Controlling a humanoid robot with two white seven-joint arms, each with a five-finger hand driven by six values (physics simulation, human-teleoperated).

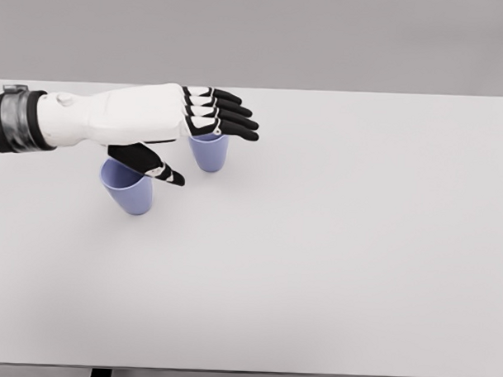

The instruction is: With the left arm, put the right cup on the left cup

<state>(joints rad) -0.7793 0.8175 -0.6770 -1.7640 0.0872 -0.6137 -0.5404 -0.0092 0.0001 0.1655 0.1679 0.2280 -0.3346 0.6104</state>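
Two light blue cups stand upright on the white table (332, 241). The left cup (129, 192) is nearer me; the right cup (210, 153) stands a little farther back. My left hand (205, 137) reaches in from the left edge, hovering over both cups. Its four black fingers (229, 115) stretch out straight above the right cup's rim, hiding part of it. The thumb (149, 163) hangs down between the cups, overlapping the left cup's rim. The hand is open and holds nothing.
The table's far edge runs along the top, against a grey wall. Two dark table legs show at the bottom edge.
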